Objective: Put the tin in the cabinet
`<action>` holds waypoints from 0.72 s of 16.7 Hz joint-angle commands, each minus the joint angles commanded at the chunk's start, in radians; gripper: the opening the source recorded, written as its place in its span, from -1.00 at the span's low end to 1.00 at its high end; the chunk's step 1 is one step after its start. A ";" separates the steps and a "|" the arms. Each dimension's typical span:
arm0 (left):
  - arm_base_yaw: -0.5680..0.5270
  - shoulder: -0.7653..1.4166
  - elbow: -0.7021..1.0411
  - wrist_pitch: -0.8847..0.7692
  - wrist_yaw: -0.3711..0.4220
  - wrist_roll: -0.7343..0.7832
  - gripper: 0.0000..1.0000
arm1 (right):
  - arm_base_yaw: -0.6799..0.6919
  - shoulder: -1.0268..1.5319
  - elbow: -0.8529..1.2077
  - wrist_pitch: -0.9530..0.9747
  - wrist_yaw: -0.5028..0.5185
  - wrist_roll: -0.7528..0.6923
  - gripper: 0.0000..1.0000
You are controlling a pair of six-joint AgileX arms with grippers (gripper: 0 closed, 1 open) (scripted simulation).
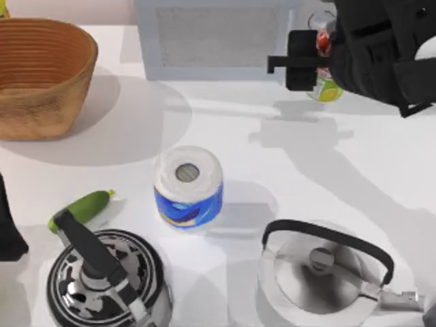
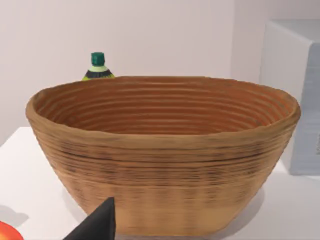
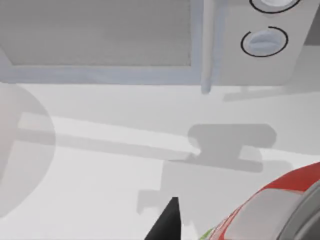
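Our right gripper (image 1: 320,65) is raised at the right front corner of the white microwave with the closed grey door (image 1: 214,41). Its jaws are closed on the small red-and-yellow-green tin (image 1: 325,68), lifted off the white tabletop (image 1: 272,150). Our left arm is parked, facing the woven brown basket (image 2: 160,160); its jaws we cannot tell.

Risk, in our judgement: with the microwave close by, advancing could knock the tin against it and loosen the grip.

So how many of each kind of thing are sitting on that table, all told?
Kettles: 2
Basket: 1
Paper roll: 1
Cucumber: 1
Tin: 1, by the right hand
Bottle: 1, behind the basket
Microwave: 1
Grey cabinet: 1
Total: at least 9
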 joint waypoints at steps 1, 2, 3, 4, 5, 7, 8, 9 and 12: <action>0.000 0.000 0.000 0.000 0.000 0.000 1.00 | -0.014 -0.075 -0.057 0.035 -0.018 -0.023 -1.00; 0.000 0.000 0.000 0.000 0.000 0.000 1.00 | -0.033 -0.160 -0.120 0.071 -0.039 -0.049 -1.00; 0.000 0.000 0.000 0.000 0.000 0.000 1.00 | -0.055 -0.255 -0.190 0.108 -0.061 -0.075 -1.00; 0.000 0.000 0.000 0.000 0.000 0.000 1.00 | -0.080 -0.359 -0.263 0.143 -0.084 -0.103 -1.00; 0.000 0.000 0.000 0.000 0.000 0.000 1.00 | -0.110 -0.469 -0.340 0.178 -0.108 -0.132 -1.00; 0.000 0.000 0.000 0.000 0.000 0.000 1.00 | -0.178 -0.699 -0.501 0.241 -0.157 -0.190 -1.00; 0.000 0.000 0.000 0.000 0.000 0.000 1.00 | -0.216 -0.813 -0.585 0.269 -0.182 -0.218 -1.00; 0.000 0.000 0.000 0.000 0.000 0.000 1.00 | -0.256 -0.923 -0.669 0.295 -0.206 -0.246 -1.00; 0.000 0.000 0.000 0.000 0.000 0.000 1.00 | -0.383 -1.217 -0.915 0.356 -0.275 -0.322 -1.00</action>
